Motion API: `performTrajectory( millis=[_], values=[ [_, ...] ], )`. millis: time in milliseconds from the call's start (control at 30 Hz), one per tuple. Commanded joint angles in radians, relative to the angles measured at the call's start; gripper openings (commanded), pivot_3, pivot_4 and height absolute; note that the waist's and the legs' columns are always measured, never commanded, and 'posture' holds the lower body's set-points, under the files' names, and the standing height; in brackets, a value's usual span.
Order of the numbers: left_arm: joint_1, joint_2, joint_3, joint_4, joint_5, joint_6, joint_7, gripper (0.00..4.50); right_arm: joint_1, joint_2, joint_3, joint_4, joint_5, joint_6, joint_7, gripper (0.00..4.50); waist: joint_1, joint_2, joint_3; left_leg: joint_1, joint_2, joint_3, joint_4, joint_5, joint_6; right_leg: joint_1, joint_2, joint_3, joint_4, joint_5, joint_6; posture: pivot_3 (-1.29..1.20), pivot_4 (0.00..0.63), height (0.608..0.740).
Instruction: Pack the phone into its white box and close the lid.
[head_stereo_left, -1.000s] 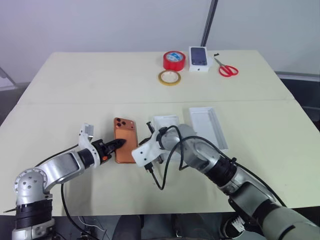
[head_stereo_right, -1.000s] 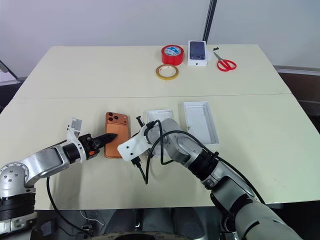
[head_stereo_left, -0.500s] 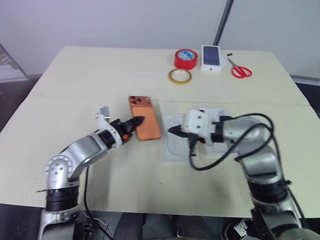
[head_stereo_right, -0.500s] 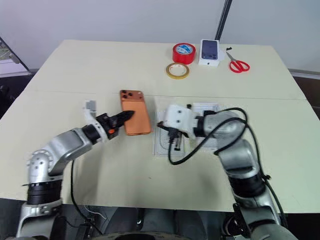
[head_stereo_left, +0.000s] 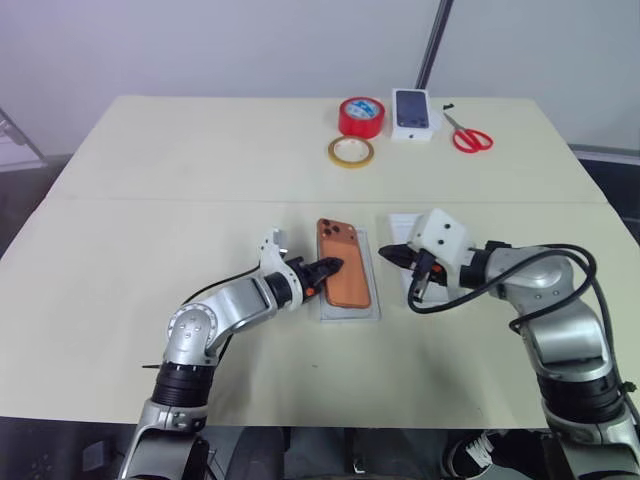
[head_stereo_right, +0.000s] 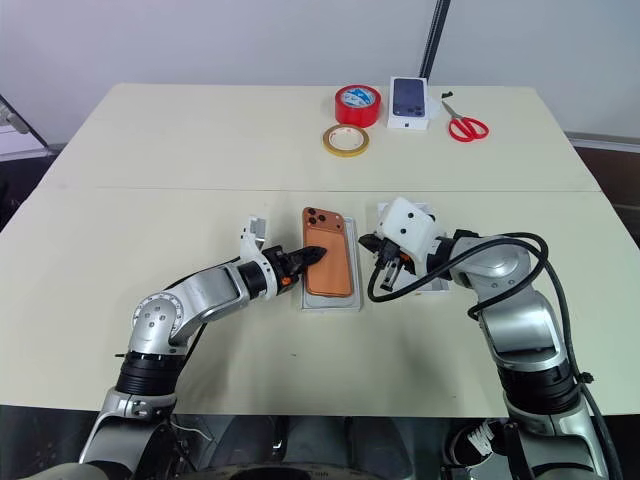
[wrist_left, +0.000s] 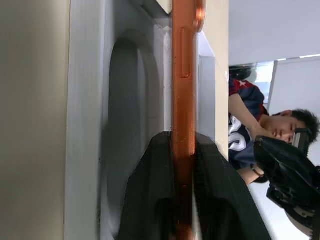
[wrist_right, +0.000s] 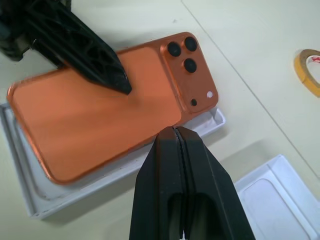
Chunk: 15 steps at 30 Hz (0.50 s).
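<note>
**Currently: phone over white tray**

Head view: your left pincer (head_stereo_left: 335, 265) grasps the phone (head_stereo_left: 343, 275) above the white box (head_stereo_left: 349, 312) on the desk (head_stereo_left: 150, 160).

Left wrist view: fingers (wrist_left: 150, 190) clamp the phone's edge.

Right wrist view: your right pincer (wrist_right: 176, 131) is clenched, empty, beside the phone.

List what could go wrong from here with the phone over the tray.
1. The phone lies skewed over the white box, its camera corner overhanging the rim; on release it may rest on the wall instead of seating.
2. The left end effector grips the phone's edge, so pulling away could drag it out.
3. The shut right end effector hovers close and could knock the phone.
</note>
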<state>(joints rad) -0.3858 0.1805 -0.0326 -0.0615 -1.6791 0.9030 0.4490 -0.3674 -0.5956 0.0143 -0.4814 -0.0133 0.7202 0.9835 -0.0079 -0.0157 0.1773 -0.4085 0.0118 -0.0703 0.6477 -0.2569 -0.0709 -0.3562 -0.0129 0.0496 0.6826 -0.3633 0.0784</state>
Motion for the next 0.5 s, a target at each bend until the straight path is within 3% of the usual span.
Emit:
performTrajectory(
  millis=[33,100,300,433,500],
  values=[
    [-0.023,-0.003,0.001,-0.018,0.011,0.03,-0.026,2.93,-0.004,-0.029,0.0,-0.018,0.028,-0.019,-0.03,0.0,-0.001,0.0,0.0,0.0,0.0,0.0,0.0,0.0,0.0,0.0,0.0,0.0,0.0,0.0,0.0,0.0,0.15,0.74],
    [-0.022,0.016,0.015,-0.027,0.006,0.046,-0.028,3.91,-0.004,-0.044,0.007,-0.01,0.034,-0.027,-0.038,0.0,-0.002,0.0,0.0,0.0,0.0,0.0,0.0,0.0,0.0,0.0,0.0,0.0,0.0,0.0,0.0,0.0,0.15,0.74],
    [-0.019,0.19,0.07,-0.119,-0.052,0.13,-0.082,3.91,-0.003,-0.104,0.049,0.03,0.021,-0.059,-0.063,0.0,-0.007,0.0,0.0,0.001,0.002,0.0,-0.001,0.002,-0.004,-0.001,0.002,0.0,0.0,0.0,0.0,0.0,0.15,0.74],
    [-0.024,0.354,0.104,-0.19,0.033,0.168,-0.206,3.91,-0.015,-0.155,0.086,0.051,0.001,-0.085,-0.066,0.0,-0.005,0.001,0.002,0.0,0.001,0.0,-0.001,0.002,-0.004,-0.001,0.001,0.0,0.0,0.0,0.0,0.0,0.15,0.74],
    [-0.035,0.432,0.077,-0.212,0.158,0.178,-0.291,3.03,-0.025,-0.181,0.11,0.058,-0.011,-0.097,-0.062,0.0,-0.002,0.0,0.002,0.0,0.001,0.0,-0.001,0.003,-0.004,0.0,0.0,0.0,0.0,0.0,0.0,0.0,0.15,0.74]
  ],
)
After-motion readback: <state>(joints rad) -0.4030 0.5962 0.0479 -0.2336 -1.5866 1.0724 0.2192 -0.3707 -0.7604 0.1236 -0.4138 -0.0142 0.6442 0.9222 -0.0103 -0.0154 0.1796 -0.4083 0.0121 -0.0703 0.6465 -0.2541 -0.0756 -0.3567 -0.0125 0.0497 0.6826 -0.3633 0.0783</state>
